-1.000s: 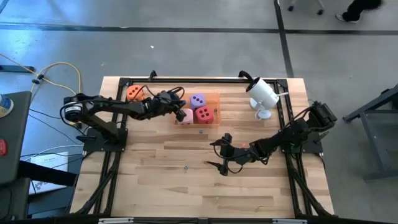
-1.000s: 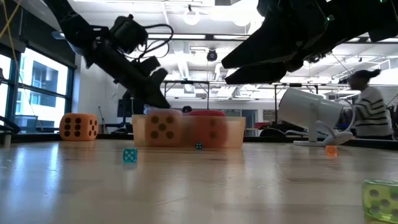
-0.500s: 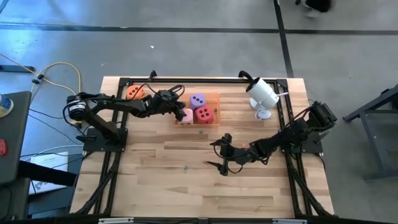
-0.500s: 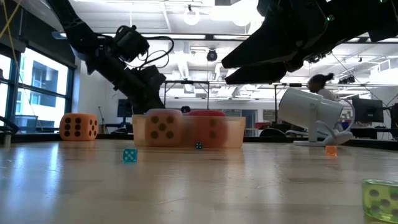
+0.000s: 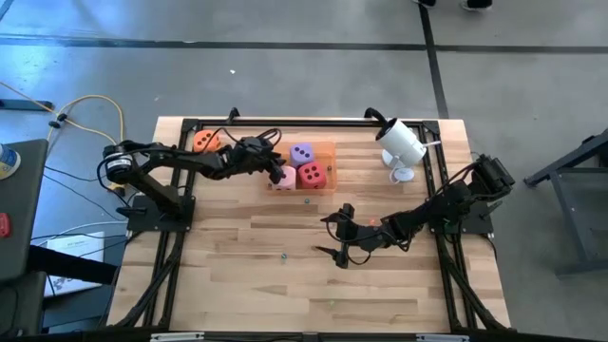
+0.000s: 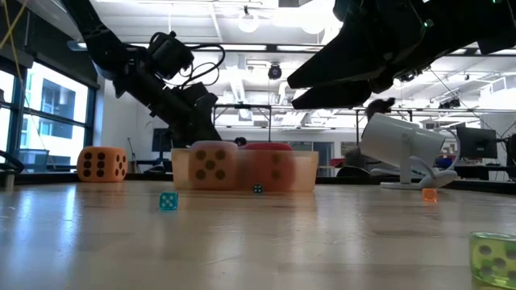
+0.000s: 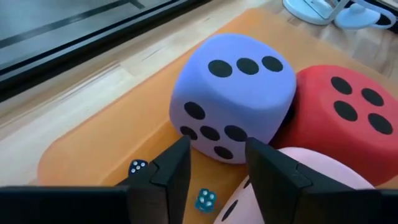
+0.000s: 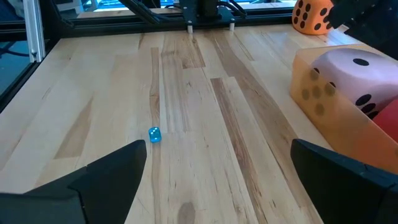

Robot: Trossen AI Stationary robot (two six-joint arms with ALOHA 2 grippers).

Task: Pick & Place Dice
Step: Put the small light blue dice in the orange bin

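The translucent orange tray [image 5: 328, 152] sits at the far middle of the table. Inside it are the purple die [image 5: 302, 153], the red die [image 5: 312, 175] and the pink die [image 5: 284, 177], each resting on the tray floor. The orange die [image 5: 204, 142] stands on the table left of the tray. My left gripper [image 7: 217, 146] is open and hovers over the tray's left end, just above the pink die [image 7: 311, 177], with the purple die [image 7: 233, 99] ahead of it. My right gripper [image 8: 217, 149] is wide open over the table's middle right [image 5: 340, 233].
A white lamp-like device [image 5: 401, 142] stands at the far right. Small dice lie about: teal [image 6: 168, 201], orange [image 6: 429, 194] and green [image 6: 492, 258] on the table, and two tiny ones [image 7: 205, 199] in the tray. A black frame [image 5: 285, 123] rims the table.
My left gripper has come down a little over the pink die. The dice in the tray have stayed put.
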